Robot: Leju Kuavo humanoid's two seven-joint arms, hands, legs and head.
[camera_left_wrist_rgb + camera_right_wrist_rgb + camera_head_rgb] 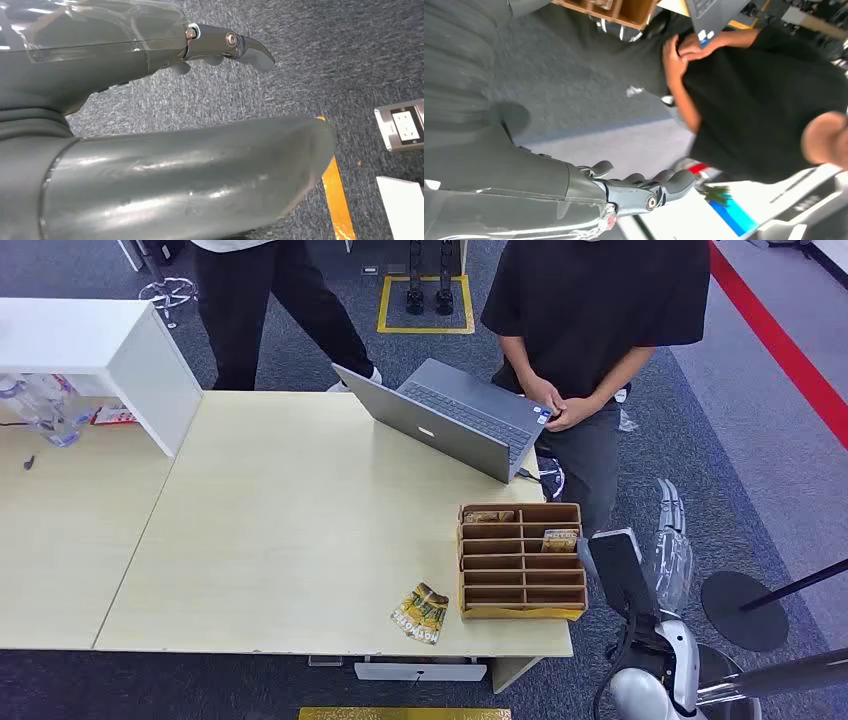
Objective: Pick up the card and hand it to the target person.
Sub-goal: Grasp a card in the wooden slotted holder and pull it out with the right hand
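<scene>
Two yellow cards (420,613) lie fanned on the pale table (280,520) near its front edge, just left of a wooden slotted box (521,561). Another yellow card (560,538) stands in a slot of that box. The person in a black shirt (590,310) stands behind the table's far right corner with hands clasped. My right hand (668,545) hangs off the table's right side, beside the box, fingers straight and holding nothing; in the right wrist view the hand (644,192) is over carpet. My left hand (225,47) hangs above grey carpet, empty.
An open grey laptop (450,420) sits at the table's back right. A second person in dark trousers (260,300) stands behind the table. A white cabinet (90,340) and bottles (50,410) are at the left. A round stand base (745,610) is on the floor at the right.
</scene>
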